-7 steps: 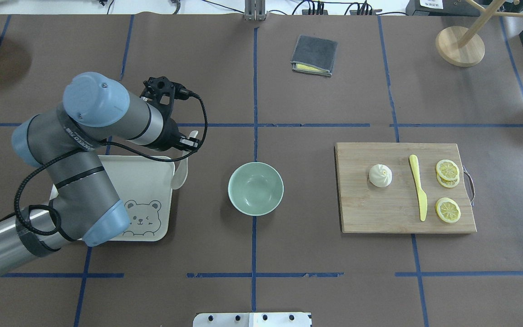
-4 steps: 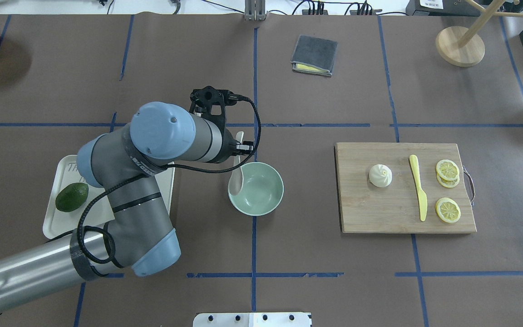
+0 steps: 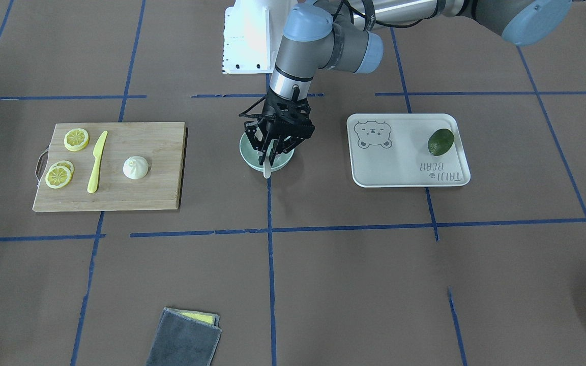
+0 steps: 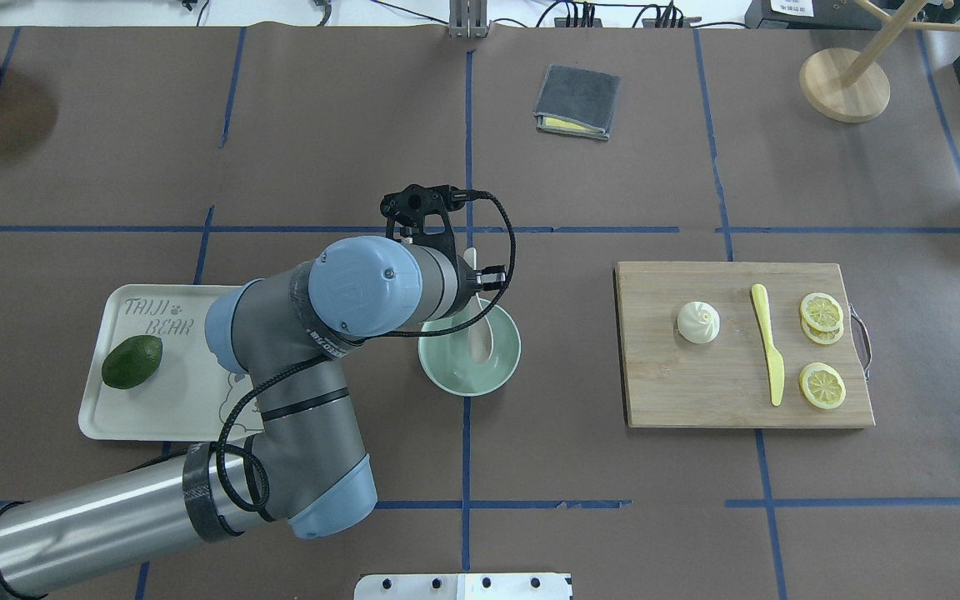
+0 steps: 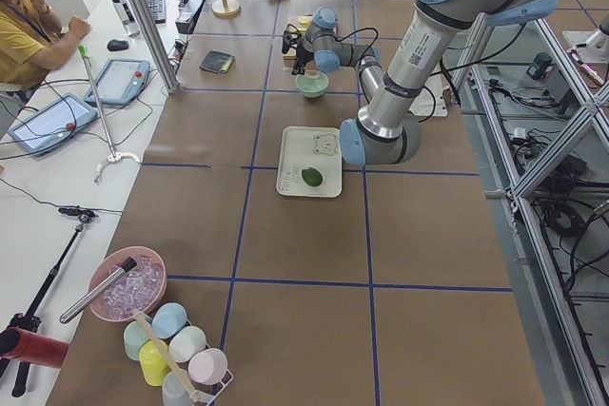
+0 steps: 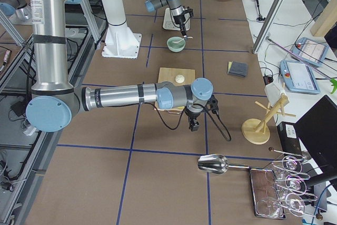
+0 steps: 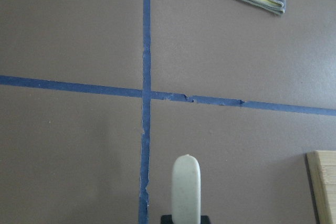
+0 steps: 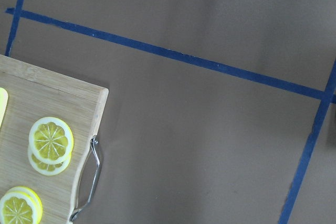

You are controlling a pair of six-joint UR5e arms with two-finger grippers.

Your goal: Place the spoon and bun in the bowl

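My left gripper [image 4: 473, 287] is shut on the off-white spoon [image 4: 480, 335] and holds it over the mint-green bowl [image 4: 463, 382]. The scoop hangs inside the bowl and the handle end sticks out past the far rim. I cannot tell whether the scoop touches the bowl. The front view shows the gripper [image 3: 271, 150], the spoon's handle end [image 3: 267, 171] and the bowl [image 3: 246, 152]. The left wrist view shows the handle [image 7: 186, 190]. The white pleated bun [image 4: 698, 322] lies on the cutting board, apart from both grippers. My right gripper [image 6: 194, 125] shows only in the two side views, beyond the board; I cannot tell its state.
The wooden cutting board [image 4: 722, 387] also holds a yellow knife [image 4: 767, 342] and lemon slices [image 4: 822, 312]. A cream bear-print tray [image 4: 172, 408] with an avocado [image 4: 132, 362] lies left of the bowl. A grey cloth [image 4: 577, 102] and a wooden stand [image 4: 844, 83] are at the back.
My left arm has swung right from the tray's edge to the bowl, carrying the spoon. The scoop has moved from the bowl's left rim to inside the bowl.
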